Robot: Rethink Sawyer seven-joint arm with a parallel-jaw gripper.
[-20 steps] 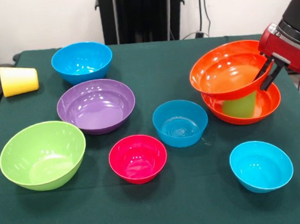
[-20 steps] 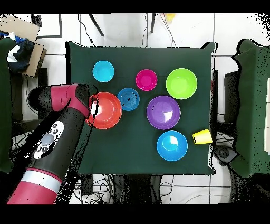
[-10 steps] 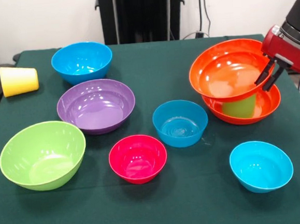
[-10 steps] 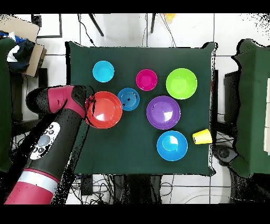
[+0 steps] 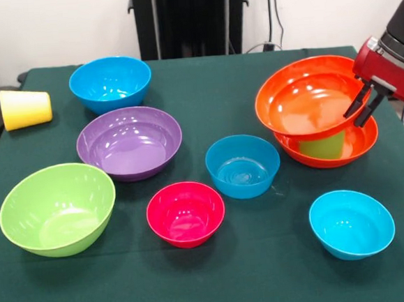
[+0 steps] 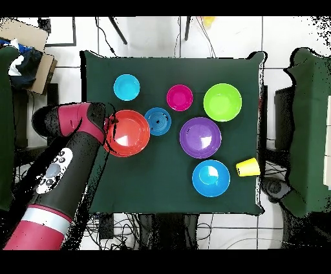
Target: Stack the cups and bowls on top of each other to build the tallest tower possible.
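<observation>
An upper orange bowl [image 5: 303, 97] sits tilted on a light green cup [image 5: 322, 145], which stands upside down inside the lower orange bowl [image 5: 359, 142] at the right of the front view. My gripper [image 5: 364, 109] is at this bowl's right rim. Its two black fingers straddle the rim and look closed on it. In the overhead view the gripper [image 6: 111, 132] is at the left edge of the orange bowl [image 6: 129, 134]. The yellow cup [image 5: 25, 108] lies on its side at the far left.
Loose on the green cloth are a large blue bowl [image 5: 110, 81], a purple bowl [image 5: 129, 141], a lime bowl [image 5: 57, 208], a pink-red bowl [image 5: 185, 213], a blue bowl [image 5: 242, 165] and a small cyan bowl [image 5: 351, 223].
The gripper has barely moved at the upper orange bowl's rim. The bowl has barely moved on the green cup. Nothing else has moved.
</observation>
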